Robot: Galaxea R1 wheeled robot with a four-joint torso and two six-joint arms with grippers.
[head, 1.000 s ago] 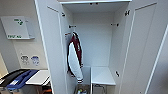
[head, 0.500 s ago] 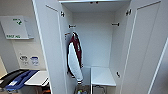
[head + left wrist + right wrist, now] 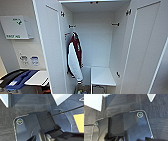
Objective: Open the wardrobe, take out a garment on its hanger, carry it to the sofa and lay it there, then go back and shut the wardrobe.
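The wardrobe (image 3: 100,42) stands straight ahead in the head view, tall and white, with both doors swung wide: the left door (image 3: 50,50) and the right door (image 3: 142,55). Inside, on the left, hangs a maroon jacket with white sleeves (image 3: 75,57). To its right the hanging space is bare down to a low white shelf (image 3: 102,76). Both wrist views look down past the robot's dark plate onto dark carpet (image 3: 25,104).
A white wall cabinet with green markings (image 3: 15,27) hangs to the left. Below it stands a white table (image 3: 37,78) beside blue and black seats (image 3: 17,80). An orange patch (image 3: 79,122) lies on the floor in the left wrist view.
The whole head picture has shifted a little and the wardrobe looks slightly larger, so the camera has moved closer. Nothing inside the wardrobe has moved.
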